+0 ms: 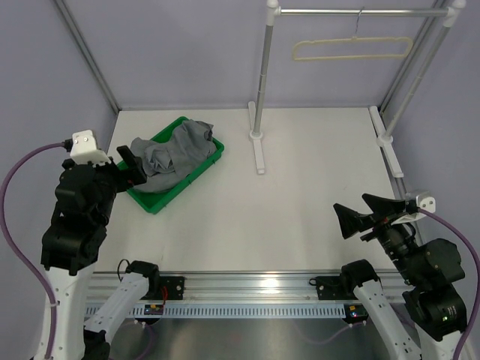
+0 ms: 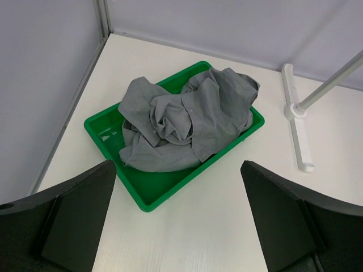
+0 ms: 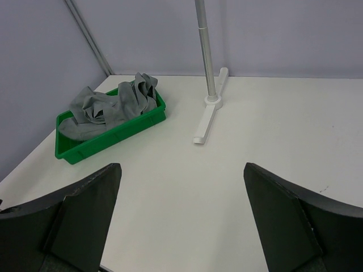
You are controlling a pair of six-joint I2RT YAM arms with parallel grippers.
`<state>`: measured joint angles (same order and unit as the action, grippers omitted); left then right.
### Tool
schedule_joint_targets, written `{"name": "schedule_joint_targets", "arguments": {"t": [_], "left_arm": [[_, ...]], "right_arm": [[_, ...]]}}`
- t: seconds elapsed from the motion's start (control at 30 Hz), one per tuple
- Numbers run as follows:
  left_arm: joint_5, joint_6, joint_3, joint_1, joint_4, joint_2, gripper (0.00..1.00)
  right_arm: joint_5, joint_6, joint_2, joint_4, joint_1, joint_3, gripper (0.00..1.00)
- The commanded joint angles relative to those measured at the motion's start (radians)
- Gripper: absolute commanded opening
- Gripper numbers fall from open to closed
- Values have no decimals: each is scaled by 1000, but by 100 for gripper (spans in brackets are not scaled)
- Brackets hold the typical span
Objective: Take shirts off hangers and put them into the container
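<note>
Grey shirt [image 1: 174, 154] lies crumpled in the green tray [image 1: 154, 202] at the table's left; my left gripper [image 1: 131, 166] hovers spread wide just beside it; my right gripper [image 1: 358, 214], also spread, hangs well apart.

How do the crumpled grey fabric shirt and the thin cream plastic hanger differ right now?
The grey fabric shirt lies crumpled in the green plastic tray; the cream plastic hanger hangs bare from the silver metal rail. The shirt is bulky, covering part of the tray's rim; the hanger is a thin outline. Both are plain, single-coloured.
</note>
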<state>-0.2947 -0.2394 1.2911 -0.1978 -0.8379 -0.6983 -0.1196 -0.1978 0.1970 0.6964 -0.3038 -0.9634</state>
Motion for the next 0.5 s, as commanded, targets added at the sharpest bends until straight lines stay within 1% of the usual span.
{"name": "schedule_joint_targets", "arguments": {"t": [0.0,0.07,0.17,0.33,0.47], "left_arm": [[-29,15,-39,5,2,6,99],[-27,20,-82,5,40,51,99],[-20,17,-104,5,54,97,99],[-20,23,-89,5,42,169,99],[-50,29,-64,5,-9,227,99]], "right_arm": [[40,29,21,31,-12,-43,99],[60,29,13,37,-12,-44,100],[80,28,9,52,-12,-43,100],[101,34,-4,60,-12,-38,99],[115,35,-11,52,-12,-34,99]]}}
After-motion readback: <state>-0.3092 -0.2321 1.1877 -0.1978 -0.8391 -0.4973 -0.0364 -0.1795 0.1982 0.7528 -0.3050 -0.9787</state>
